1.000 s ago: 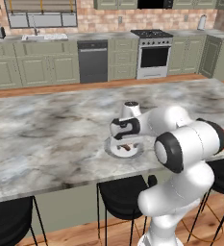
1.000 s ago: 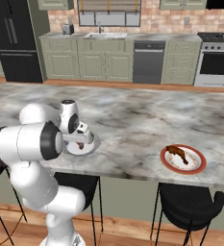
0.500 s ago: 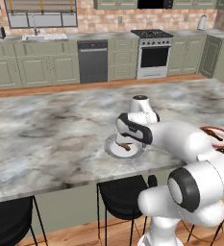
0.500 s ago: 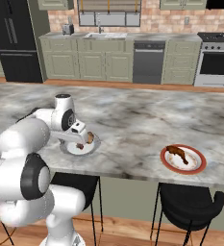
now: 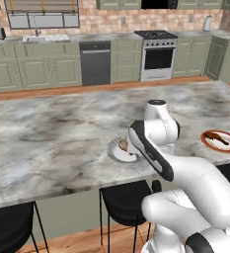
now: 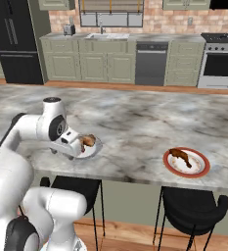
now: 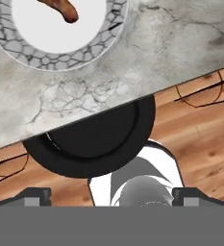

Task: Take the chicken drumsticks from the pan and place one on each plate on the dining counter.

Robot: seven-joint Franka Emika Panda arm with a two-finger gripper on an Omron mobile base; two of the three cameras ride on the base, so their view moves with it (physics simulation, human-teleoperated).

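Drumsticks: one lies on the grey-rimmed plate [image 6: 88, 147] beside the hand [image 6: 72, 146], the other [image 6: 179, 157] on the red-rimmed plate [image 6: 186, 163], well apart along the bench [image 5: 52, 133]. Hand fingers stand apart, empty. The wrist, raised beside the plate, is clear of its rim.

On the large marbled stone dining counter [image 6: 135, 122], near its front edge, the grey-rimmed round plate [image 6: 93, 148] holds a tan drumstick [image 6: 88, 140]. Well to its right, the red-rimmed round plate [image 6: 187, 162] holds a darker elongated drumstick [image 6: 179, 156]. Round black stools [image 6: 193, 206] stand below that edge.
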